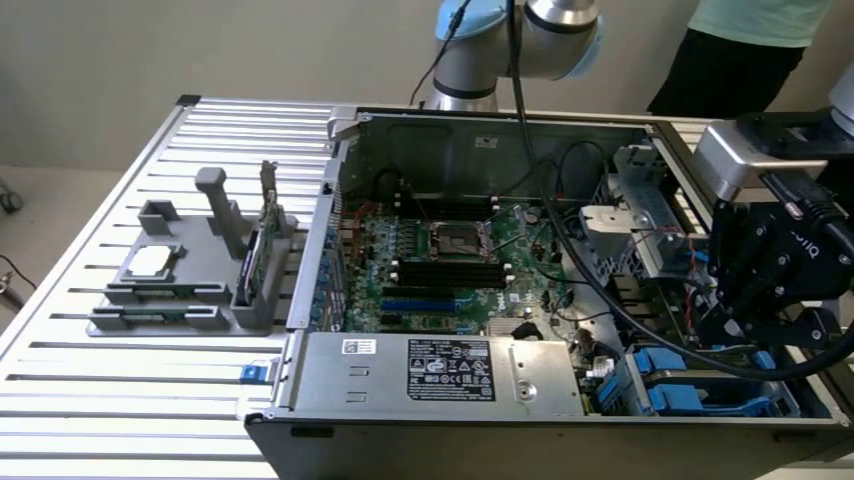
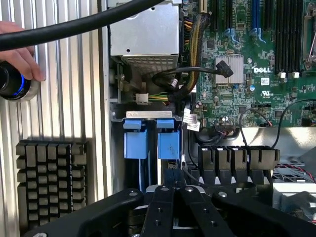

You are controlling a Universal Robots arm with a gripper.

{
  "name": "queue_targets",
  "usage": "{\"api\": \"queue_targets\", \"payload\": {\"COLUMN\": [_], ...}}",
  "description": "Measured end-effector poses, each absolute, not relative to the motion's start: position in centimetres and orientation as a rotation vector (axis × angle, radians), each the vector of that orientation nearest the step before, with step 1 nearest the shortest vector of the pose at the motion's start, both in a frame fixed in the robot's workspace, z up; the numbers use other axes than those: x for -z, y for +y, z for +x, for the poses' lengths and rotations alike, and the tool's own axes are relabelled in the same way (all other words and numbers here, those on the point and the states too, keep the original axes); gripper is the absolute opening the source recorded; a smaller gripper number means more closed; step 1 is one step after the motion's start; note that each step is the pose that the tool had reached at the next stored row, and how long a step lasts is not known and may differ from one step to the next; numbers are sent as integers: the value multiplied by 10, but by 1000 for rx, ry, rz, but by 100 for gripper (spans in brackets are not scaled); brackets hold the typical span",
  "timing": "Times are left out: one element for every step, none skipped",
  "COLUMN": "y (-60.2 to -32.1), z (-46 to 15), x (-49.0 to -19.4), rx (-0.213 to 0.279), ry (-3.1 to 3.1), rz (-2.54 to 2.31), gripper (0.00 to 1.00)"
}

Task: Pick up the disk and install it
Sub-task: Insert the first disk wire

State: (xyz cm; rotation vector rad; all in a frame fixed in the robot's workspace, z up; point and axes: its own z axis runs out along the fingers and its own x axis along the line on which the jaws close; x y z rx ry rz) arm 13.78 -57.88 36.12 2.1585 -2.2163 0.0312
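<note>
The disk stands on edge in the drive bay at the corner of the open computer case (image 1: pixel 441 130). I see only the blue carrier end (image 2: pixel 169 144) of the disk, beside a second blue carrier (image 2: pixel 136 140). In the exterior view these carriers (image 1: pixel 674 378) lie at the case's near right corner. My gripper (image 2: pixel 175 190) hangs right over them with its black fingers (image 2: pixel 160 202) drawn together. The tips meet at the near end of the disk's carrier. Whether they pinch it I cannot tell. My gripper (image 1: pixel 731 335) is at the exterior view's right.
A thick black cable (image 2: pixel 98 22) crosses above the power supply (image 1: pixel 441 370). A black keyboard lies on the slatted table (image 1: pixel 80 400). A hand (image 2: pixel 19 54) rests on a black knob (image 2: pixel 12 81). A grey fixture (image 1: pixel 200 270) holds a chip and a card. A person (image 1: pixel 747 50) stands behind.
</note>
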Motion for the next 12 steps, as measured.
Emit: {"api": "queue_targets", "payload": {"y": [-579, -579, -579, -579, -579, -579, -579, -579, -579, -579, -579, -579], "z": [138, 138, 138, 138, 138, 138, 138, 138, 138, 138, 138, 138], "x": [-361, -361, -361, -361, -361, -361, -361, -361, -361, -361, -361, -361], "rx": [-31, -31, -31, -31, -31, -31, -31, -31, -31, -31, -31, -31], "ry": [-2216, -2216, -2216, -2216, -2216, -2216, -2216, -2216, -2216, -2216, -2219, -2225], "rz": [2159, 2159, 2159, 2159, 2159, 2159, 2158, 2159, 2159, 2158, 2156, 2149], "gripper": [11, 11, 11, 11, 11, 11, 11, 11, 11, 11, 11, 11]}}
